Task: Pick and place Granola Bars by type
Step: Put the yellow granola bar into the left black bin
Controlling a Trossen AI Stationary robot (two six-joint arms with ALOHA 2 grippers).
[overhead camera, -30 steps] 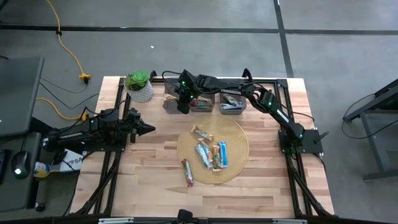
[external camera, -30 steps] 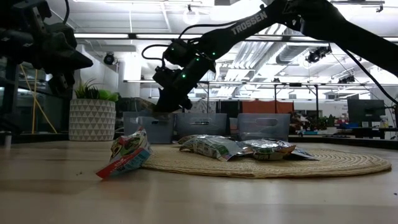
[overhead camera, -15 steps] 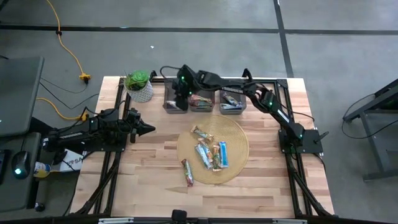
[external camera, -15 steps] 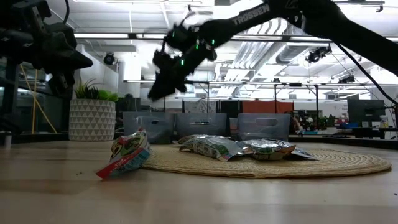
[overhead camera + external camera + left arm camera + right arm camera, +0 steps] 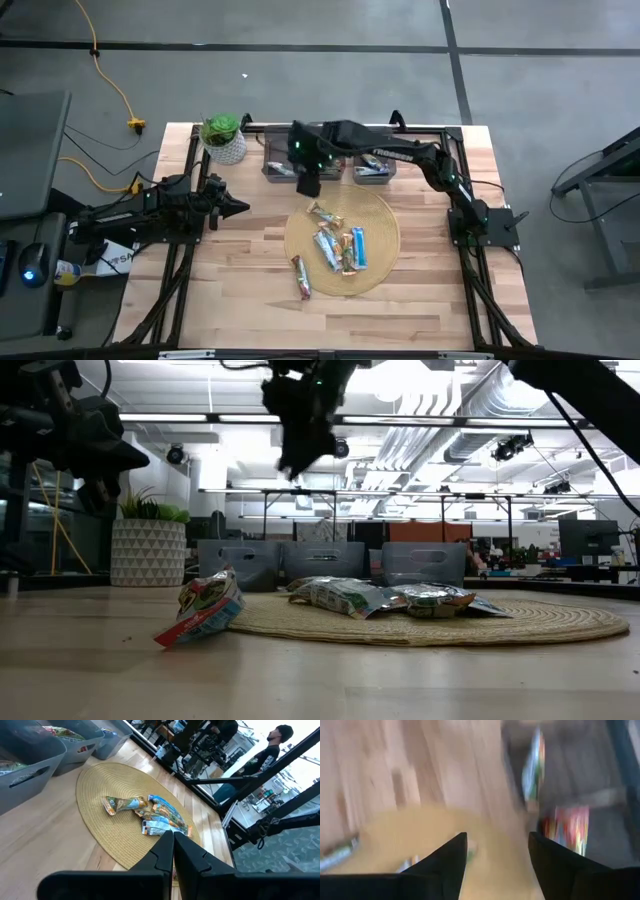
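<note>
Several granola bars (image 5: pixel 340 245) lie on a round woven mat (image 5: pixel 385 215); one more (image 5: pixel 301 277) lies at the mat's near-left rim, partly on the wood. Three grey bins (image 5: pixel 279 162) at the far edge hold other bars. My right gripper (image 5: pixel 308 180) hangs high between the bins and the mat; in its wrist view the fingers (image 5: pixel 497 845) stand open with nothing between them. My left gripper (image 5: pixel 238 208) waits shut at the table's left, pointing toward the mat, fingertips (image 5: pixel 172 840) together.
A potted plant (image 5: pixel 223 137) in a white pot stands at the far left corner, beside the left bin. Bare wood runs along the near edge. In the left wrist view, a person (image 5: pixel 275 742) stands in the room beyond the table.
My right gripper has risen from the left bin, high above the table, and gone toward the near edge and a little right, over the gap between the bins and the mat. The bars on the mat have stayed where they were.
</note>
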